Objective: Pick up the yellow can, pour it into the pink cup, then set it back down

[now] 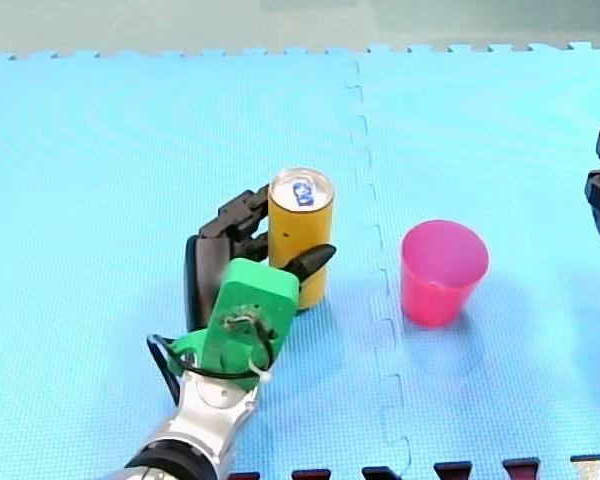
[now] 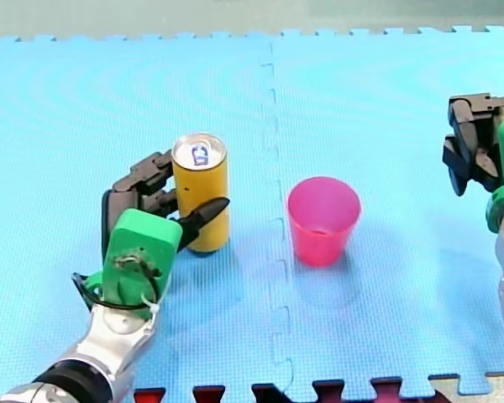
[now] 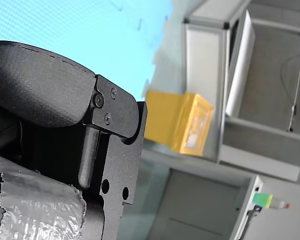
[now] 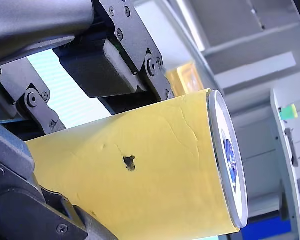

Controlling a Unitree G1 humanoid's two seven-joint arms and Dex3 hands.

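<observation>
The yellow can (image 1: 300, 240) stands upright on the blue foam mat, its silver top with the pull tab facing up. My left hand (image 1: 280, 235) comes in from the lower left and is closed around the can, with its black fingers (image 1: 238, 215) behind it and the thumb (image 1: 315, 262) across its front. In the second wrist view the can (image 4: 140, 175) lies between the black fingers (image 4: 110, 65), touching them. The pink cup (image 1: 442, 272) stands upright to the right of the can, a short gap away. My right hand (image 2: 475, 138) hovers at the far right, holding nothing.
The blue mat (image 1: 130, 150) is made of interlocking tiles, with a seam (image 1: 365, 140) running between the can and the cup. Red and dark tile edges (image 2: 235, 395) mark its front border. A yellow box (image 3: 182, 122) and grey cabinets show beyond the mat in the first wrist view.
</observation>
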